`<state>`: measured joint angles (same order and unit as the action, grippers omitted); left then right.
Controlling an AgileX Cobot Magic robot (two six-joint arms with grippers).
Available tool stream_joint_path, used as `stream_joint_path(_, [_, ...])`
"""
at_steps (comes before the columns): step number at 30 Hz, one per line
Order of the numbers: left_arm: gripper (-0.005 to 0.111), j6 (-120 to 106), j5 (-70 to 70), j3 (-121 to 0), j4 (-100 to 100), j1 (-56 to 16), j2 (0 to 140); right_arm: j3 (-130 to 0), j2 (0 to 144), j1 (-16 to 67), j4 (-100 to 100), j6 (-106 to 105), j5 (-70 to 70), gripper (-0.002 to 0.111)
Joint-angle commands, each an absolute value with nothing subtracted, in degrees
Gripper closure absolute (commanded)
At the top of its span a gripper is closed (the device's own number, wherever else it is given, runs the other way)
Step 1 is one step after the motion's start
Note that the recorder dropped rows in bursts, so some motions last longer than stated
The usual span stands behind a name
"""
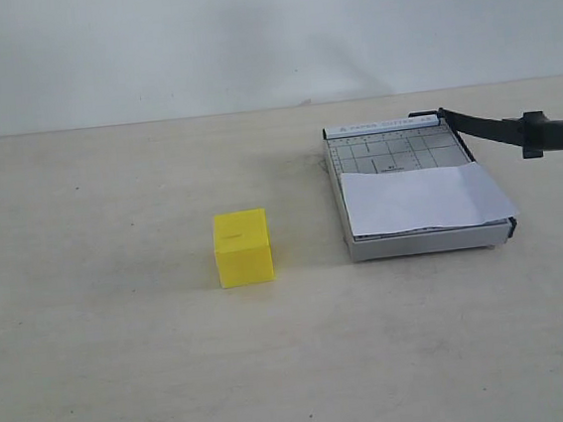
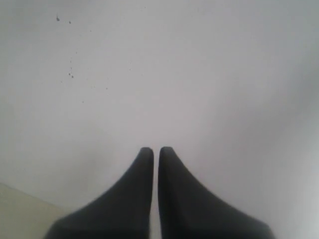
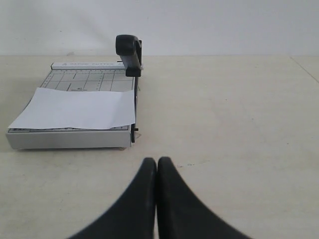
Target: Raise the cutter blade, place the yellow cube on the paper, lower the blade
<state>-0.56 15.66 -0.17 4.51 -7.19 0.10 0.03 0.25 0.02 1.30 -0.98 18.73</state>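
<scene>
Nearest the exterior camera sits the yellow cube [image 1: 242, 247], flat on the table [image 1: 129, 385], well apart from the cutter base [image 1: 395, 150], on the side away from the blade and a little forward of the base's front edge. It touches nothing else. Only the exterior view shows it.

On the cutter base lies the paper [image 1: 420, 200], flat, covering the front half; the gridded rear half is bare. The right wrist view confirms this from low down, looking at the base's front edge [image 3: 65, 139] with the paper [image 3: 75, 109] on top.

At the base's rear corner the cutter blade [image 1: 498, 130] is hinged. It angles up and away from the base rather than lying along its edge. Its handle end is cut off by the frame in the exterior view. The right wrist view shows that handle [image 3: 128, 50] head-on and foreshortened, so the angle of lift is hard to judge.

My right gripper [image 3: 157, 160] is in front of the base, apart from it, fingertips pressed together, gripping nothing.

My left gripper [image 2: 155, 149] is likewise closed and empty, with only a thin slit between the fingers. Its camera faces a blank pale surface with a few specks; its place relative to the base cannot be told.
</scene>
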Motion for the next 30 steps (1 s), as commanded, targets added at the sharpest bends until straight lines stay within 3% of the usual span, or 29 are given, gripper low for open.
stream_joint_path(1, [0.102, 5.15, 8.33, -1.19, -6.43, -7.09, 0.00, 0.00, 0.00, -0.04, 0.95, -1.18, 18.40, 0.108])
stream_joint_path(5, [0.098, 8.16, -2.20, -9.12, -17.88, -8.87, 0.32, 0.00, 0.00, -0.04, 0.95, -1.18, 18.40, 0.108])
stream_joint_path(11, [0.053, -1.01, -7.62, -22.98, -18.41, -16.60, 19.30, 0.00, 0.00, -0.04, 0.95, -1.18, 18.40, 0.108])
stream_joint_path(13, [0.047, -8.10, -10.51, -29.02, -15.89, -21.75, 31.02, 0.00, 0.00, -0.04, 0.95, -1.18, 18.40, 0.108])
stream_joint_path(22, [0.054, -24.09, -14.36, -49.57, -7.05, -38.41, 66.23, 0.00, 0.00, -0.04, 0.95, -1.18, 18.40, 0.108])
stream_joint_path(25, [0.067, -24.09, -12.22, -55.10, -9.40, -40.85, 75.11, 0.00, 0.00, -0.04, 0.95, -1.18, 18.53, 0.108])
stream_joint_path(30, [0.100, -24.09, -9.01, -62.89, -11.37, -42.53, 85.94, 0.00, 0.00, -0.04, 0.95, -1.18, 18.53, 0.108])
